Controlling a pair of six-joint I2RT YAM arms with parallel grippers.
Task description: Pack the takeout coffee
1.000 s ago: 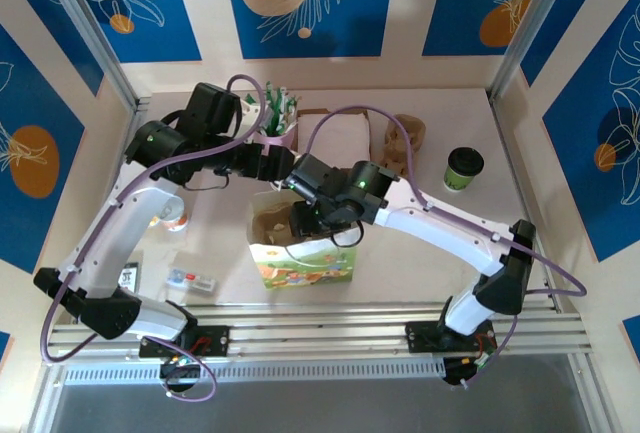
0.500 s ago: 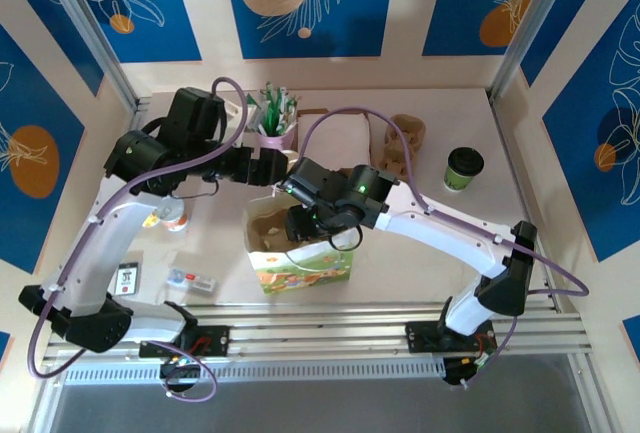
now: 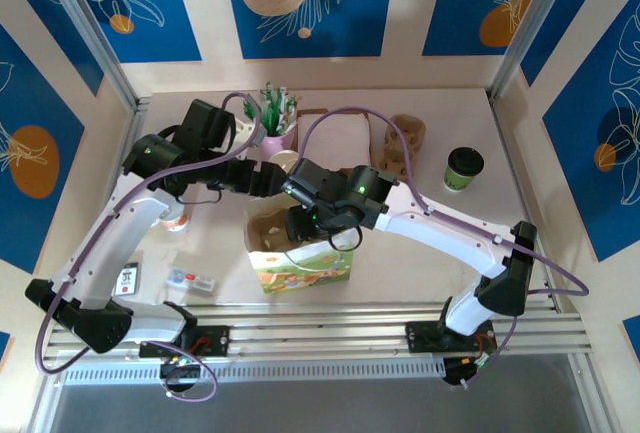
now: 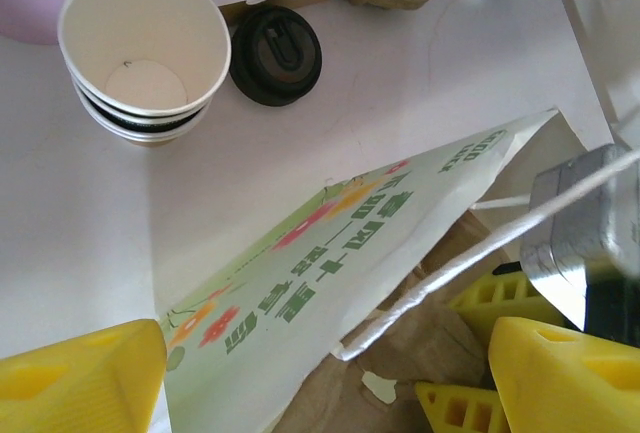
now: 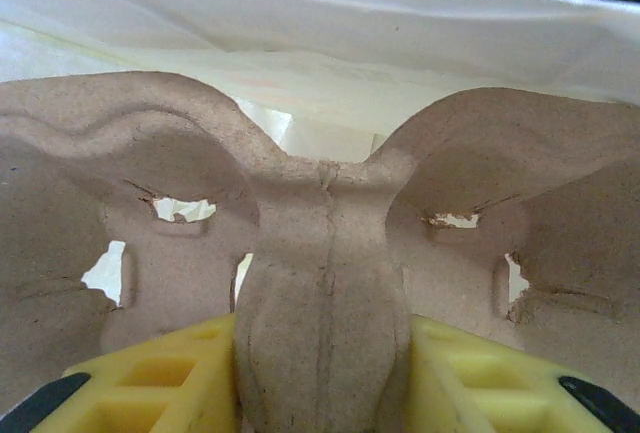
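The cup tray (image 5: 320, 253) is brown pressed paper, rough and dull, with little torn holes. My right fingers (image 5: 160, 383) are yellow plastic, smooth, with square ridges. My left fingers (image 4: 80, 373) are the same yellow plastic. The bag (image 4: 330, 263) is printed paper, smooth and a bit shiny, with a white twisted string handle (image 4: 420, 298). The stacked cups (image 4: 145, 48) are smooth white paper. The lid (image 4: 276, 53) is dull black plastic. The counter (image 4: 420, 83) is white, smooth and matt.

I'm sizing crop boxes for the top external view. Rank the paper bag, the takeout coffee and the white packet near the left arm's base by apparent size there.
1. paper bag, clearly largest.
2. takeout coffee.
3. white packet: about as long as the cup is wide, but far thinner, so smallest.
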